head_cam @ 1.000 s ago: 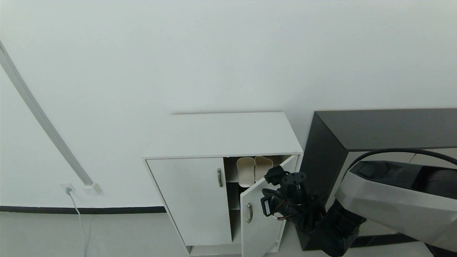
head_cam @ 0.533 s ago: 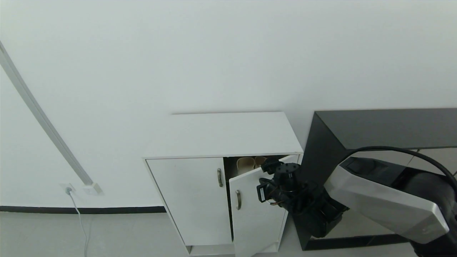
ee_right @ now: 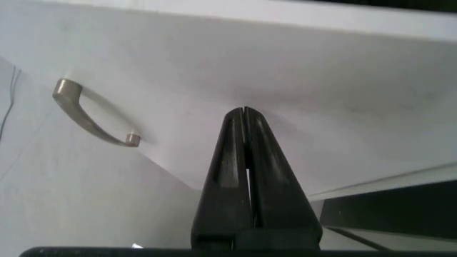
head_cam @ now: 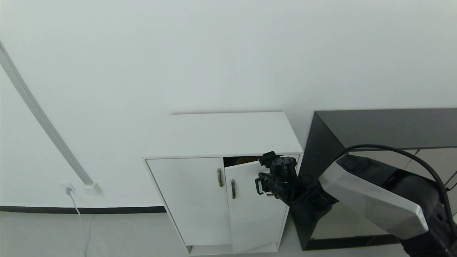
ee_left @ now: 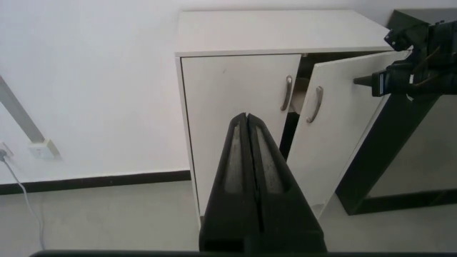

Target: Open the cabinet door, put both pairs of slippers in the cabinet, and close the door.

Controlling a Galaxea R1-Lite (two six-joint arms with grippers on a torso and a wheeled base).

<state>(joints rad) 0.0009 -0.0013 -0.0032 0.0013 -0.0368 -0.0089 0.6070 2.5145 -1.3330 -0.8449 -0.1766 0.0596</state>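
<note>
Right end effector (head_cam: 267,157) closed tight, empty, arm extended, tip against ajar cabinet door (head_cam: 255,203) at frame's lower centre; left end effector (ee_left: 246,121) closed, empty

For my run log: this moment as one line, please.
step: close right door | door: almost shut | right gripper: shut, tips against door | left gripper: shut, clear of cabinet

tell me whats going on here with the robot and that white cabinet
The robot looks to be on the last step, closing the cabinet. Its right end effector, shut, is set against the front of the right door, which stands slightly ajar beside the shut left door. A sliver of tan slippers shows through the top gap. The left end effector, shut and empty, hangs back.
</note>
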